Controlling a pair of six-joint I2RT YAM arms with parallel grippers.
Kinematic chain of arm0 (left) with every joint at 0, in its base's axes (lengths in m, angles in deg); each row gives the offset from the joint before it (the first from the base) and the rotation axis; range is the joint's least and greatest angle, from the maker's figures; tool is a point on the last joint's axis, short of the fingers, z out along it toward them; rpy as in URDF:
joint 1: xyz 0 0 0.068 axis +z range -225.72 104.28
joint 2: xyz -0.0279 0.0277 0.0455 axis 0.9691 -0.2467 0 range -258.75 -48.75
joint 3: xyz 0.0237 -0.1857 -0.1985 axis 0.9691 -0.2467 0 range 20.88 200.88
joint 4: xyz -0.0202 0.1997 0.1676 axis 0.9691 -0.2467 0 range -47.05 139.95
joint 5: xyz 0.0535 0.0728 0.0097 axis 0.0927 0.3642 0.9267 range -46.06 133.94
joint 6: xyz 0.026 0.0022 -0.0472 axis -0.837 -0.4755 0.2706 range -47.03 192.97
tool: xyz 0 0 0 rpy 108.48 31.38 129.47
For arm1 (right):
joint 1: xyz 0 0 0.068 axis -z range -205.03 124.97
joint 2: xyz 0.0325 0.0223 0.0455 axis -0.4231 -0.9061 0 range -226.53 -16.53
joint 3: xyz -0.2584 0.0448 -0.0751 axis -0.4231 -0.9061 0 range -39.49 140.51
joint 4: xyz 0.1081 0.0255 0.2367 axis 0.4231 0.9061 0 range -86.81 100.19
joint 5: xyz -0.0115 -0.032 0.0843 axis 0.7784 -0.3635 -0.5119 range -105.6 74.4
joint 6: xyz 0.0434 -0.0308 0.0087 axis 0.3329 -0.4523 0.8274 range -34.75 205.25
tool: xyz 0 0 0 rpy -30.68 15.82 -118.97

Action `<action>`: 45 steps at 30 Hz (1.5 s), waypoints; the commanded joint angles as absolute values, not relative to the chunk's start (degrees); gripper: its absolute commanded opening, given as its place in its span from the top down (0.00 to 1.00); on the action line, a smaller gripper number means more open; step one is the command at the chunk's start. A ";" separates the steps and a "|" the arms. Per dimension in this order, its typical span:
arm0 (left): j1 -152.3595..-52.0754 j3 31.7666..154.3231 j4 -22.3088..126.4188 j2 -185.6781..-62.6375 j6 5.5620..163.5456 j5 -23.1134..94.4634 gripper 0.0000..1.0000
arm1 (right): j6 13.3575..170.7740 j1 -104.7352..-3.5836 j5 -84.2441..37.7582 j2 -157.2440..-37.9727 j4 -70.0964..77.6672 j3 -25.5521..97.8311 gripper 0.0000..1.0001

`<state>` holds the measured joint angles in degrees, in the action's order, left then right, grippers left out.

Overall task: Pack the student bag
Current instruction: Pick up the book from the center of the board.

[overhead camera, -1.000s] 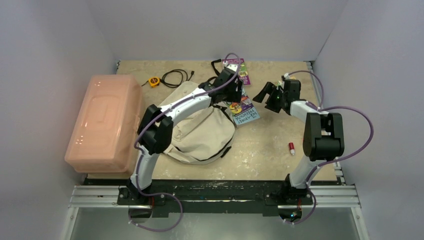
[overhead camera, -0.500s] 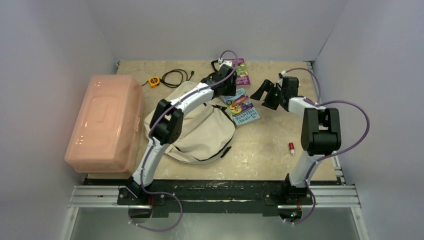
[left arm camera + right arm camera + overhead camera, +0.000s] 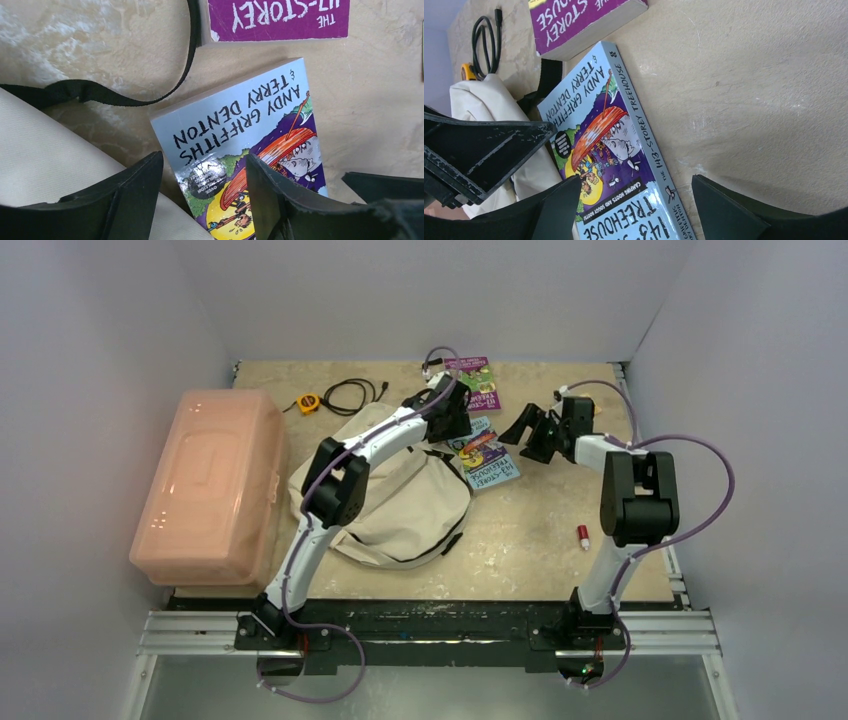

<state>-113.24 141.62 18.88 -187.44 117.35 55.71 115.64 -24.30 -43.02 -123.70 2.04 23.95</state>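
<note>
Beige table (image 3: 560, 530), pale walls all round. Left gripper (image 3: 202, 167) spread open, nothing in it, low over a blue book (image 3: 250, 130) lying flat. Bag (image 3: 40, 165) just to its left, partly under one finger. Black strap (image 3: 100, 95) curling ahead of it, purple book (image 3: 275, 17) a bit further ahead. Right gripper (image 3: 634, 185) wide open too, empty, low over the same blue book from the other side. Pink bin (image 3: 205, 490) far off to the left of both grippers, past the bag.
</note>
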 commanded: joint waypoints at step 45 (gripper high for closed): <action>-110.23 139.52 40.07 -183.24 128.68 16.39 1.00 | 124.94 -17.94 -56.50 -120.71 -13.58 11.34 0.05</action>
<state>-111.42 139.79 35.67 -188.73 125.59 23.10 121.87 -17.96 -48.79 -119.42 -6.07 13.28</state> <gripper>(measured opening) 0.022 0.940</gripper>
